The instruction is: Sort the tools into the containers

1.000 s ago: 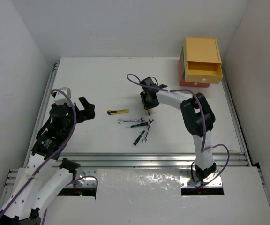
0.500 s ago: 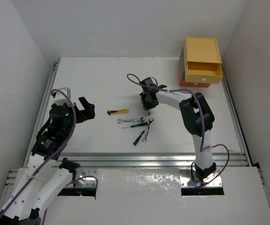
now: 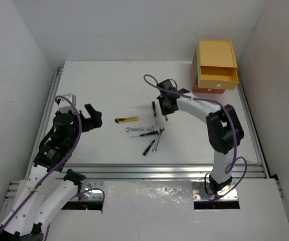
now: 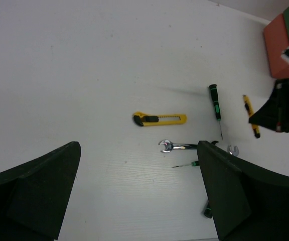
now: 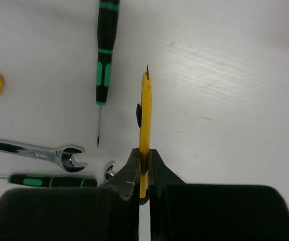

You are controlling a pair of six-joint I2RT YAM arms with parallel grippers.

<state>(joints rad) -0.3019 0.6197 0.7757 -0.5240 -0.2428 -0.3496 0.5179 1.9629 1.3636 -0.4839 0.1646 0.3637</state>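
Yellow-black utility knife pinched by its rear end in the right claw (image 5: 144, 173), tip sticking out ahead, probably so it clears the wrench (image 5: 59, 153) just beside the claw. Left claw (image 4: 138, 150) gapes wide, empty, well apart.

The top external camera sat high above and behind the arm bases, facing down over the whole white table (image 3: 99, 85). The left wrist camera looked down from farther off, the left gripper (image 4: 137, 148) framing its lower corners. The right wrist camera hung close to the tabletop, sighting along the right gripper (image 5: 144, 155) and the slim yellow-black utility knife pinched there. All three shared the thin black-green screwdriver (image 3: 154, 107), the silver open-ended wrench (image 3: 136, 129) and the other yellow-black utility knife (image 3: 127, 119), the last only a sliver at the right wrist frame's left edge.
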